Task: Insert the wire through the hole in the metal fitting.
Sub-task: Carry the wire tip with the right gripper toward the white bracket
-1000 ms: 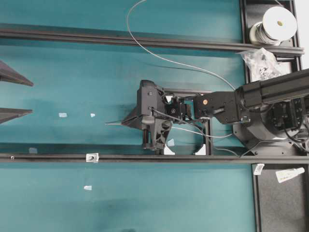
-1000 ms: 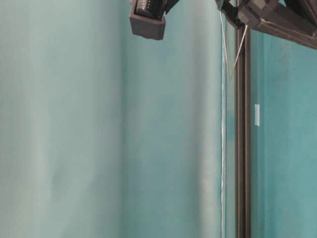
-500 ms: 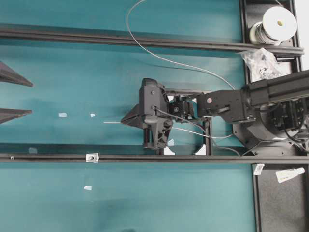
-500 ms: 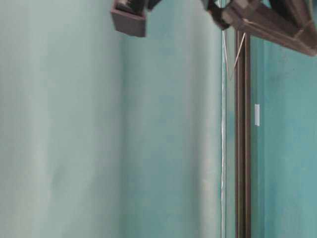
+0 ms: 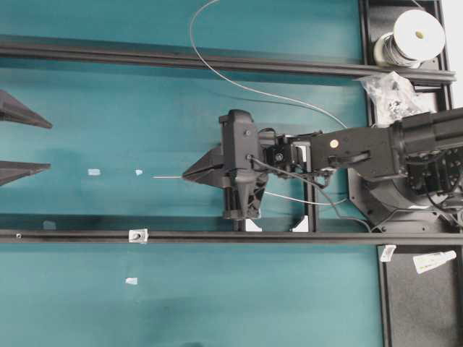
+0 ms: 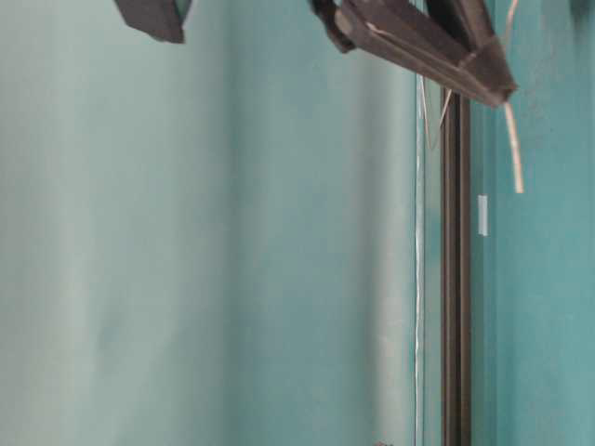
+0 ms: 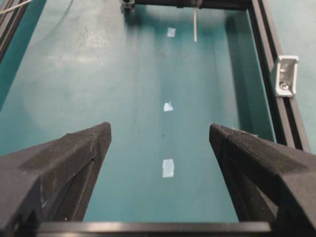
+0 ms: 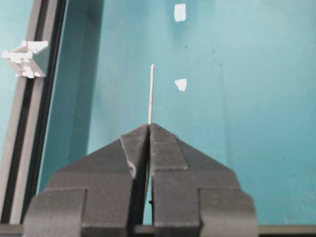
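Observation:
My right gripper is shut on the wire, and a short straight end of it sticks out to the left. The rest of the wire arcs back over the far rail. In the right wrist view the wire stands out of the pinched fingertips of the right gripper. The metal fitting sits on the near rail, left of and below the wire's tip. It also shows as the metal fitting and the metal fitting. My left gripper is open and empty, far to the left.
Two long black rails cross the teal mat. Pale tape scraps lie on the mat. A wire spool and a bag of parts sit at the back right. White corner brackets are under the right wrist.
The right gripper has swung with the wire. The wire's tip has shifted slightly left and away from the near rail, and the jaws have risen and come further into the table-level view. The left gripper has not moved.

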